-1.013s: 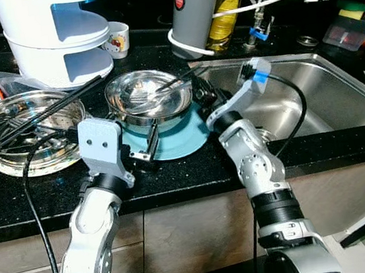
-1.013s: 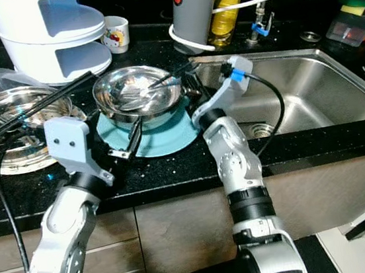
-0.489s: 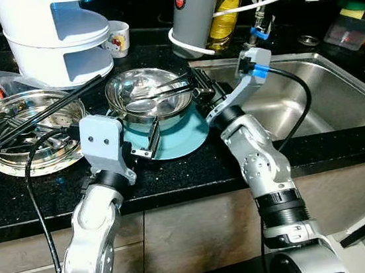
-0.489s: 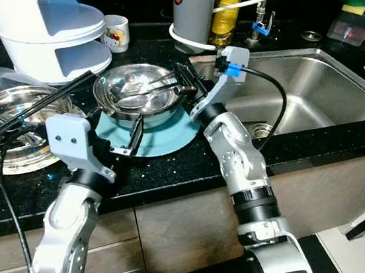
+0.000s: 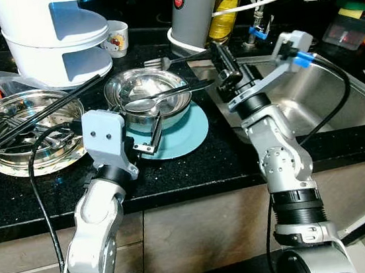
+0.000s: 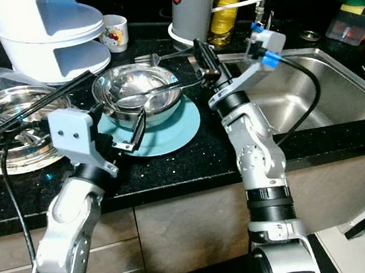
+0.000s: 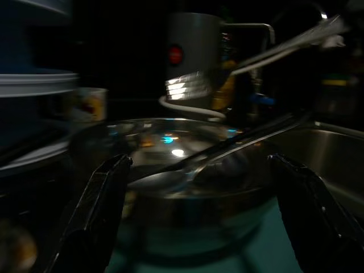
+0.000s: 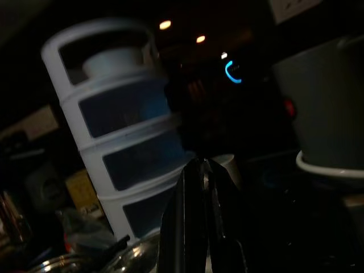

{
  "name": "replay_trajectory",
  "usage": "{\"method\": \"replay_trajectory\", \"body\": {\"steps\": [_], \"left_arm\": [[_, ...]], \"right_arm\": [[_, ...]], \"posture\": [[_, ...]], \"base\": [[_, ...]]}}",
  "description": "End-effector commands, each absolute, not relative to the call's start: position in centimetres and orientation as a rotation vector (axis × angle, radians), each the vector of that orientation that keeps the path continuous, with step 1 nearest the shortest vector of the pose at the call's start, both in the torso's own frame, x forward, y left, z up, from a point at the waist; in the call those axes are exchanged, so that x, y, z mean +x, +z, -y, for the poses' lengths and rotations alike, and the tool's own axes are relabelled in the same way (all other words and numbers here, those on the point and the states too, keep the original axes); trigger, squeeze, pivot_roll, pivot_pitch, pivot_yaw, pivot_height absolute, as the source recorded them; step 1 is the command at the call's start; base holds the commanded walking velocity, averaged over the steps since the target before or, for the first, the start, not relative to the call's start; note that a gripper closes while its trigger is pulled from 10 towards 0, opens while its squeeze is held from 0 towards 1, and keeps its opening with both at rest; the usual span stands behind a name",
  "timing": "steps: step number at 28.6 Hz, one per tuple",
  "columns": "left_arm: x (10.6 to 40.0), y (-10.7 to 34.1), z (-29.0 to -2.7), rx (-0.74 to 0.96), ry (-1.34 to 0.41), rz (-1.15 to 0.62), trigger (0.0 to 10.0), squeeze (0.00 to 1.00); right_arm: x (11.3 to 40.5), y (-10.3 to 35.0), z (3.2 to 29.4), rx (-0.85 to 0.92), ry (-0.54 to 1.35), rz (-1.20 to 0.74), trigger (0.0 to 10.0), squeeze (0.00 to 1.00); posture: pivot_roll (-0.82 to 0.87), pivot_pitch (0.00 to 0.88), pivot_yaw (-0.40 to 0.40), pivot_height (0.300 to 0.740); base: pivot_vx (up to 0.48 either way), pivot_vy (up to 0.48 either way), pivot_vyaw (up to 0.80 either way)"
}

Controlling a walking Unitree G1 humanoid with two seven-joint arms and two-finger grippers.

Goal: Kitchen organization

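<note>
A steel bowl (image 5: 145, 96) sits on a teal plate (image 5: 185, 135) on the black counter, with a spoon (image 5: 167, 96) lying across it. My right gripper (image 5: 218, 55) is raised behind the bowl's right side, shut on the handle of a fork (image 5: 168, 61) held level in the air, tines pointing left. In the right wrist view the fingers (image 8: 190, 193) pinch a thin metal edge. My left gripper (image 5: 149, 134) stands open at the bowl's near rim; in its wrist view the bowl (image 7: 182, 165) lies between the spread fingers (image 7: 96, 210).
At left, a wide steel dish (image 5: 32, 131) holds black chopsticks and cutlery. Behind stand a white tiered rack (image 5: 56, 32), a mug (image 5: 117, 38), a grey kettle (image 5: 195, 8) and an oil bottle (image 5: 224, 11). The steel sink (image 5: 327, 95) lies right.
My right gripper has lifted the fork out of the bowl and carried it up and back toward the kettle. The spoon stayed in the bowl. The left gripper barely moved.
</note>
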State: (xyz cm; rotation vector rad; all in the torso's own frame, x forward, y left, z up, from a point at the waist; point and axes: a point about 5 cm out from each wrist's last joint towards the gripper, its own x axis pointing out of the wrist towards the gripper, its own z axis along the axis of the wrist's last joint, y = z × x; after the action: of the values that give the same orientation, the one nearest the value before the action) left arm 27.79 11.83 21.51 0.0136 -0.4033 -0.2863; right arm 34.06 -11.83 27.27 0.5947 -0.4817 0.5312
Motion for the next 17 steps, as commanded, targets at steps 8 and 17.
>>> {"method": "replay_trajectory", "body": {"steps": [8, 17], "left_arm": [[28.1, 21.1, -10.7, -0.008, -0.327, 0.392, 10.0, 0.00], [28.1, 21.0, -10.6, -0.007, -0.335, 0.388, 10.0, 0.00]], "right_arm": [[33.3, 27.1, 14.0, 0.642, 0.478, 0.510, 0.0, 0.00], [34.1, 26.8, 13.4, 0.518, 0.452, 0.464, 0.9, 0.00]], "posture": [[0.12, 0.000, -0.154, 0.740], [0.13, 0.000, -0.157, 0.740]], "base": [[0.000, 0.000, -0.80], [0.000, 0.000, -0.46]]}}
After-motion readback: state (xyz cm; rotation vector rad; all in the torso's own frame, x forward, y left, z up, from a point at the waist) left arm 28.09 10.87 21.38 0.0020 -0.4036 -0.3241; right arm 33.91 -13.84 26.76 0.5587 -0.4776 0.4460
